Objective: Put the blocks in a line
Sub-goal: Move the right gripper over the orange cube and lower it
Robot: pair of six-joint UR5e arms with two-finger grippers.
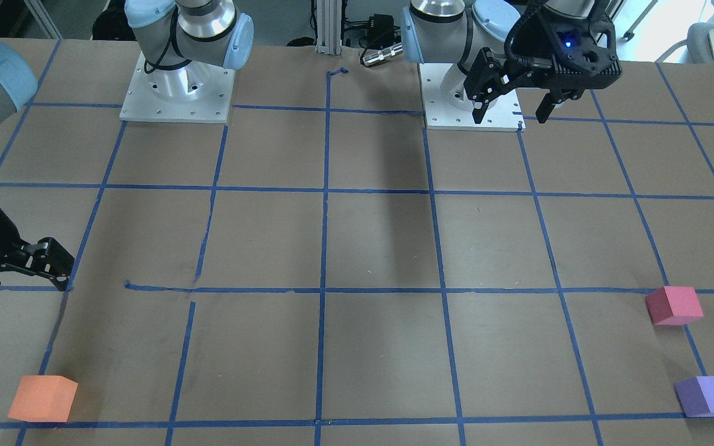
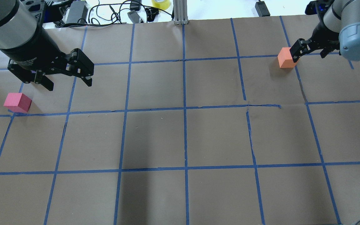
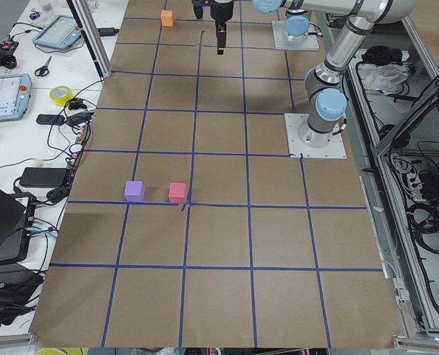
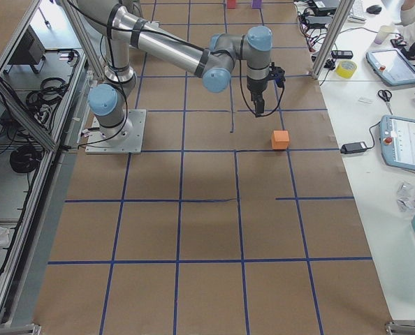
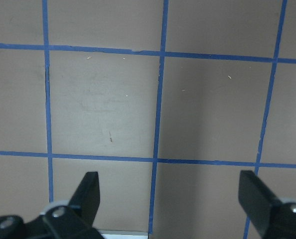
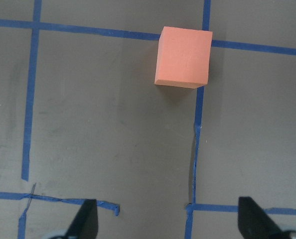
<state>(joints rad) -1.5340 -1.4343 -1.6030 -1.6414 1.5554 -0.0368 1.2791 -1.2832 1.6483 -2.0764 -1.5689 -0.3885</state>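
The orange block (image 1: pixel 43 398) sits near the table's far edge on my right side; it also shows in the overhead view (image 2: pixel 287 57) and the right wrist view (image 6: pixel 184 57). The pink-red block (image 1: pixel 674 305) and the purple block (image 1: pixel 709 396) sit apart on my left side. The purple block is mostly hidden behind my left gripper in the overhead view. My right gripper (image 2: pixel 308 56) is open and empty, hovering just short of the orange block. My left gripper (image 2: pixel 69 85) is open and empty, raised high, short of the pink-red block (image 2: pixel 17 102). Its wrist view shows only bare table between its fingers (image 5: pixel 88 191).
Brown paper with a blue tape grid (image 1: pixel 323 290) covers the table. The two arm base plates (image 1: pixel 177 93) (image 1: pixel 475 99) stand at my edge. Cables and a tape roll (image 2: pixel 160 3) lie beyond the far edge. Tablets (image 4: pixel 406 143) lie on the side bench.
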